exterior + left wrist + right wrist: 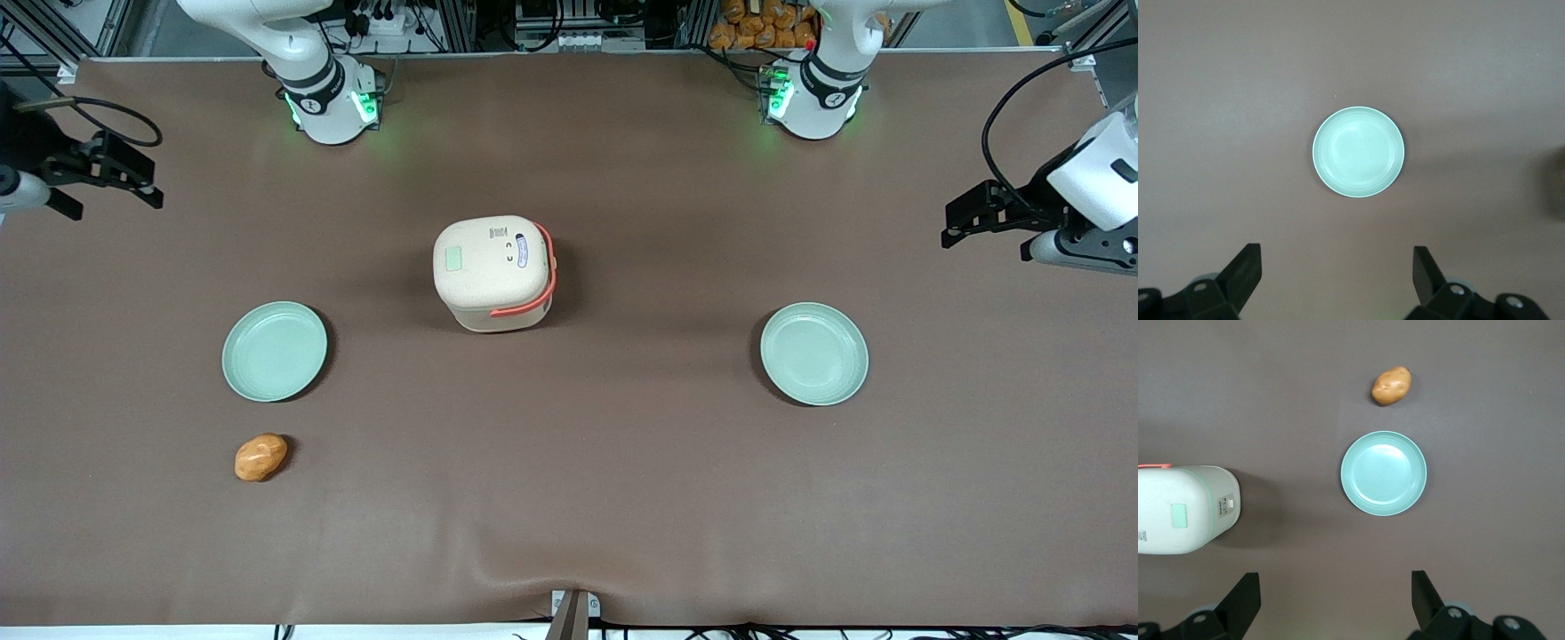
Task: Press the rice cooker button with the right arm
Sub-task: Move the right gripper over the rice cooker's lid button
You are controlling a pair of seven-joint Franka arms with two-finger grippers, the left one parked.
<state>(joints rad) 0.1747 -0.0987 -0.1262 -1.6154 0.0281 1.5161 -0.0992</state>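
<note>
The cream rice cooker (494, 272) stands upright mid-table, its orange-red handle band folded down around the lid. The pale green button (454, 259) sits on the lid, on the side toward the working arm's end, apart from the dark oval label. The cooker (1185, 510) and its button (1179, 515) also show in the right wrist view. My right gripper (108, 197) hangs above the table at the working arm's end, well away from the cooker. It is open and empty (1335, 583), fingers wide apart.
A pale green plate (275, 351) lies between my gripper and the cooker, nearer the front camera; it shows in the right wrist view (1383, 473). A potato (260, 457) lies nearer the camera still. A second plate (813, 353) lies toward the parked arm's end.
</note>
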